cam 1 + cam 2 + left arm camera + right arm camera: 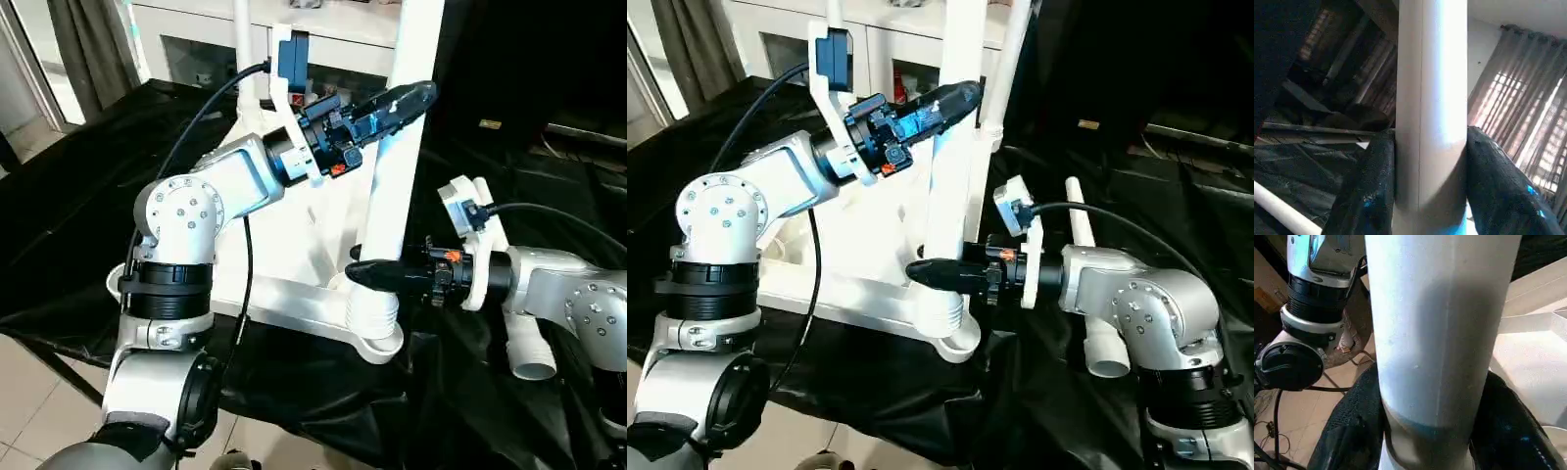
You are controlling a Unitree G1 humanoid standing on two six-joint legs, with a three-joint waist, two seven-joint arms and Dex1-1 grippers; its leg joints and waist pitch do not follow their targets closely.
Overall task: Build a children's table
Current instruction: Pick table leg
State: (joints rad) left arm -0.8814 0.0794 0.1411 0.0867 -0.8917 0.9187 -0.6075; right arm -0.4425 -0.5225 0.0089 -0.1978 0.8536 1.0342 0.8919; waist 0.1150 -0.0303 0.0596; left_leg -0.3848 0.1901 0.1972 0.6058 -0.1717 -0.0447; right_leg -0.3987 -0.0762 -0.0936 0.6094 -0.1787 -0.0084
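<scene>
Basically a leg-seating step: the white plastic rectangular table top (294, 235) lies underside-up on the black-draped bench (88, 225), and a long white tapered tubular leg (397, 147) stands upright in the round corner socket (375, 328) at about 5 o'clock of the top. Left gripper (397, 103) has its jaws clamped on the leg high up; right gripper (377, 274) jaws sit around the leg just above the socket, grasping it by the look of the wrist view. To do it well, probably keep the leg plumb, press straight down, avoid tilting. A spare white tube leg (514, 323) lies at 3 o'clock.
</scene>
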